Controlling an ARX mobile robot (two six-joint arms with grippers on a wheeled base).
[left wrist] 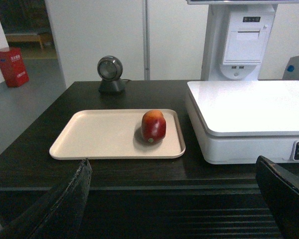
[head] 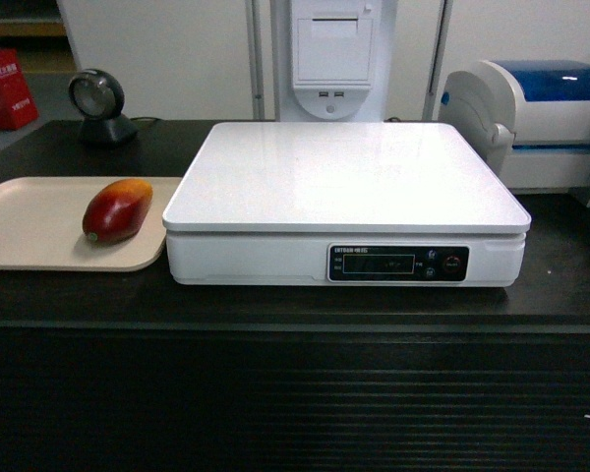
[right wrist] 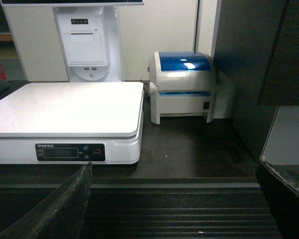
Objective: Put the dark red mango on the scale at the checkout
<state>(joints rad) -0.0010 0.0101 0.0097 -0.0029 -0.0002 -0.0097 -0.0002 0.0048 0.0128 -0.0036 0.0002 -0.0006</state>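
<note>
The dark red mango (head: 117, 209) lies on a flat beige tray (head: 29, 231), toward the tray's 3 o'clock edge, its yellow-orange end pointing to about 1 o'clock in the head view. In the left wrist view the same fruit (left wrist: 153, 125) sits end-on, right of the tray's (left wrist: 99, 137) middle, nothing touching it.

Nearest to me is the slatted front of the checkout worktop (head: 295, 403), dark and ribbed, with the dark top above it. In the left wrist view the left pincer (left wrist: 172, 199) shows 2 black fingers (left wrist: 65, 199) at the lower corners, spread wide apart with nothing between them, hanging short of the worktop's front edge. The right pincer (right wrist: 172, 199) looks the same in its own view: 2 dark fingers (right wrist: 60, 204) far apart, empty, facing the slatted front.

Just beside the tray, at its 3 o'clock, stands the scale (head: 346, 197), a wide white box with a bare smooth top plate and a dark display strip on its front face. Tray and scale are close, though I cannot tell whether they touch.

Further back, at 12 o'clock from the tray, a round black scanner (head: 98, 106) stands on the worktop. At 2 o'clock from the scale sits a white-and-blue printer (head: 536, 118). Behind the scale rises a white receipt unit on a post (head: 332, 59), and a red box (head: 8, 88) stands far left.
</note>
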